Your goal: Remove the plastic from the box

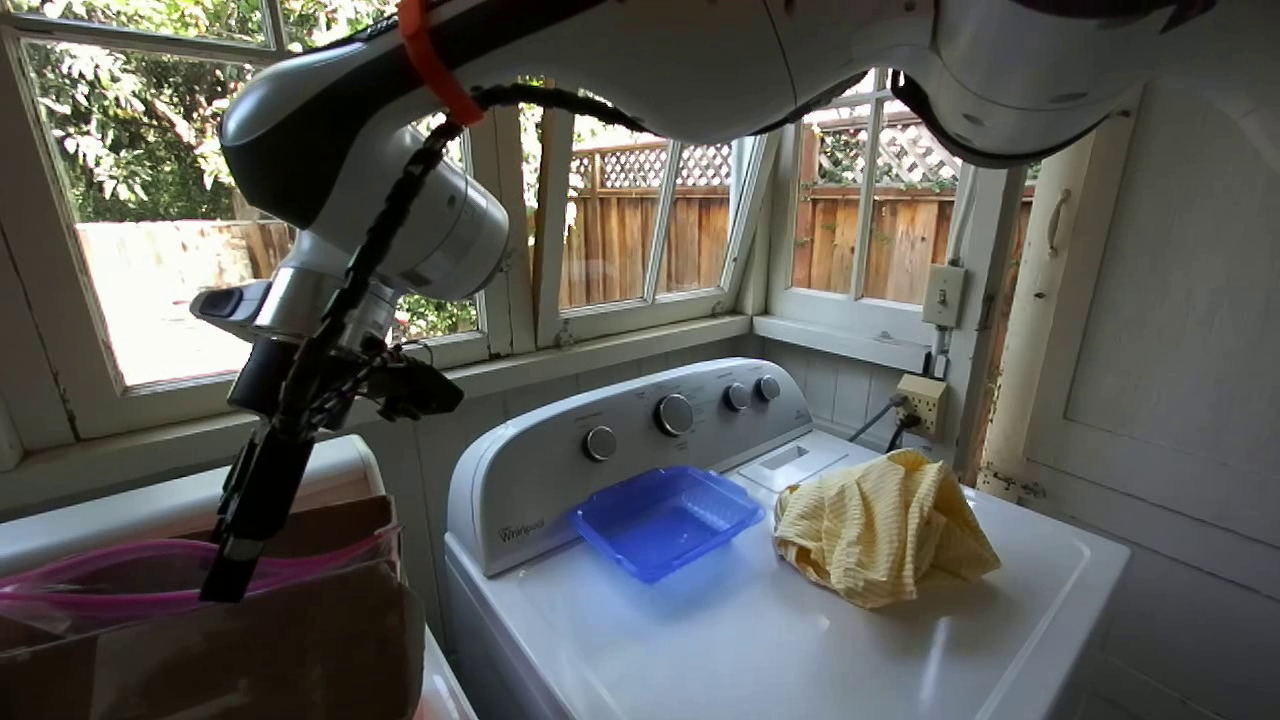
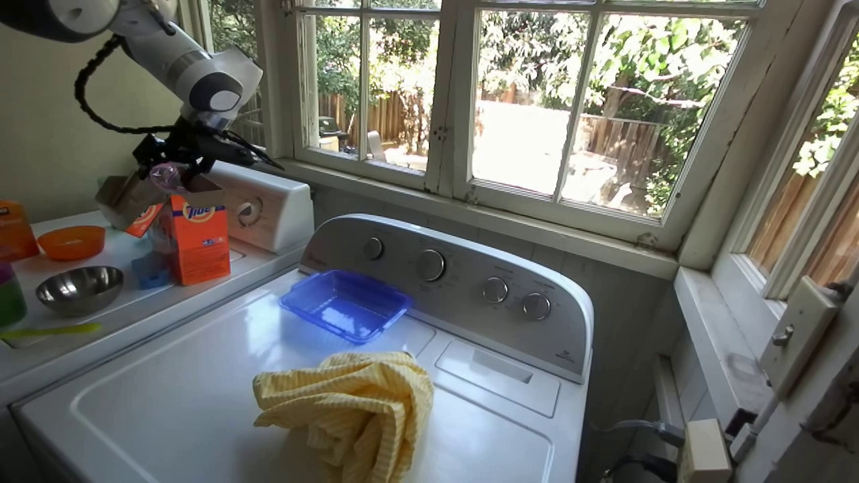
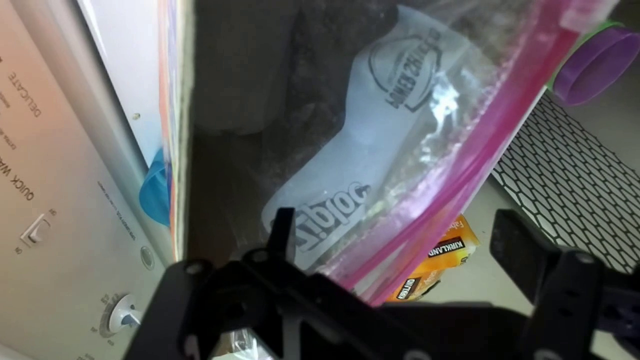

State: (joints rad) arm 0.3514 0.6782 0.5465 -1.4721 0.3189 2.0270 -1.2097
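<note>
The box is an open-topped orange Tide carton in an exterior view; its brown cardboard side shows close up in an exterior view. A clear plastic Ziploc bag with a pink zip rim sits in the box opening, its rim sticking up above the cardboard. A bit of it shows between the fingers in an exterior view. My gripper is open above the box, pointing down. In the wrist view the pink rim runs between the two separated fingers. The bag's lower part is hidden in the box.
A blue plastic tray and a crumpled yellow cloth lie on the white dryer. By the box stand a metal bowl, an orange bowl and a blue cup. A control panel rises behind it.
</note>
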